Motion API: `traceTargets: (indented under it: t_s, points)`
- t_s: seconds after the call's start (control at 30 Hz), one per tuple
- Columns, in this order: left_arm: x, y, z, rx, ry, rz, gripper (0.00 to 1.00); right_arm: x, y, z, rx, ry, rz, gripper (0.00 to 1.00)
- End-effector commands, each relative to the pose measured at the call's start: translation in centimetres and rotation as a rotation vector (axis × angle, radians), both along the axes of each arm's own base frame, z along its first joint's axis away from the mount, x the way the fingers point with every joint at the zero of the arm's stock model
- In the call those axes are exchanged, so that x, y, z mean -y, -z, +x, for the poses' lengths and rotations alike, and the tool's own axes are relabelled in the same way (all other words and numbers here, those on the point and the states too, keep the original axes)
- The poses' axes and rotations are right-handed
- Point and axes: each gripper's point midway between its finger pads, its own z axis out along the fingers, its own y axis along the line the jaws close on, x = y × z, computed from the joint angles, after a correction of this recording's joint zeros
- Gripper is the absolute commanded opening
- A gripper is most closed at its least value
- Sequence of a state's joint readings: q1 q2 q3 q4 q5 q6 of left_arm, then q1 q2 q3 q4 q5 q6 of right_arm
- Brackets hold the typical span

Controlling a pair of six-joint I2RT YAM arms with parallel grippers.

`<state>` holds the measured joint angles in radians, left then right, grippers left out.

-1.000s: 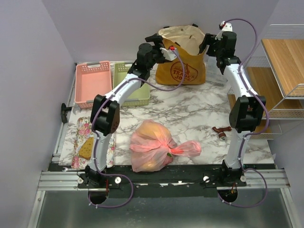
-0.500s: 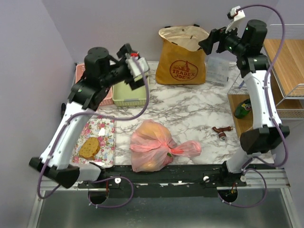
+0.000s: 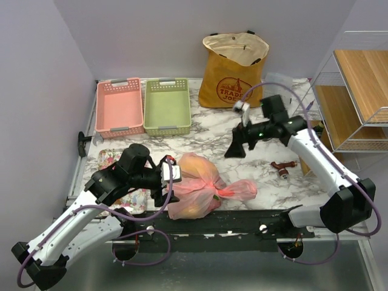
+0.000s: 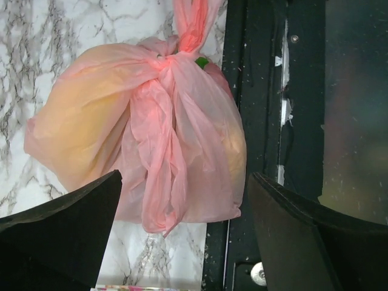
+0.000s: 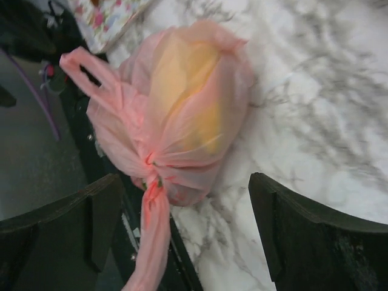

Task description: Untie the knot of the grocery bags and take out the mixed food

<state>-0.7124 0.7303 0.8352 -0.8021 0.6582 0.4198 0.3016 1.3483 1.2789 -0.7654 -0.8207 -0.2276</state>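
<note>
The knotted pink grocery bag lies on the marble near the front rail, its knot on the right with a loose tail. Yellow-orange shapes and a bit of green show through the plastic; the mixed food is otherwise hidden. The yellow Trader Joe's tote stands open at the back. My left gripper is open at the bag's left side; its view shows the bag and knot just ahead of the gripper. My right gripper hangs open above and right of the bag, knot in sight, holding nothing.
A pink basket and a green basket sit at the back left. A floral tray lies under my left arm. A small red-brown object lies at the right, near a wire shelf. The black rail borders the bag.
Both arms swung down from the back of the table toward the pink bag: the left from near the baskets to the bag's left side, the right from the tote to mid-table.
</note>
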Motion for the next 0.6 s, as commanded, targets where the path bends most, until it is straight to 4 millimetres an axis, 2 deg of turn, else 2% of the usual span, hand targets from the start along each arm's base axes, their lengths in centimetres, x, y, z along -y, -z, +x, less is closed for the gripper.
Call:
traceTargets:
  t_s: [0.0,0.13,0.2,0.3,0.4,0.5,0.57]
  points:
    - [-0.5,1.6,1.8,0.023,-0.124,0.022,0.87,-2.9,3.7,-4.0,-0.040,-0.093,-0.051,0.92]
    - [-0.8,4.0,1.9,0.057,-0.098,0.074,0.87,-4.9,5.8,-4.2,-0.061,-0.112,-0.033,0.93]
    - [-0.9,5.2,2.1,0.077,-0.090,0.105,0.88,-6.0,6.8,-5.0,-0.052,-0.161,-0.050,0.97]
    - [-1.3,7.1,3.3,0.132,-0.104,0.183,0.88,-7.5,8.2,-5.7,-0.036,-0.207,-0.079,1.00]
    - [-1.5,8.4,4.2,0.176,-0.090,0.232,0.89,-8.4,9.9,-5.1,-0.046,-0.199,-0.096,1.00]
    - [-1.6,9.5,4.5,0.190,-0.076,0.269,0.89,-8.9,11.4,-4.3,-0.056,-0.190,-0.111,0.95]
    - [-1.6,9.8,5.1,0.207,-0.085,0.285,0.88,-8.8,12.6,-4.3,-0.068,-0.204,-0.133,0.83]
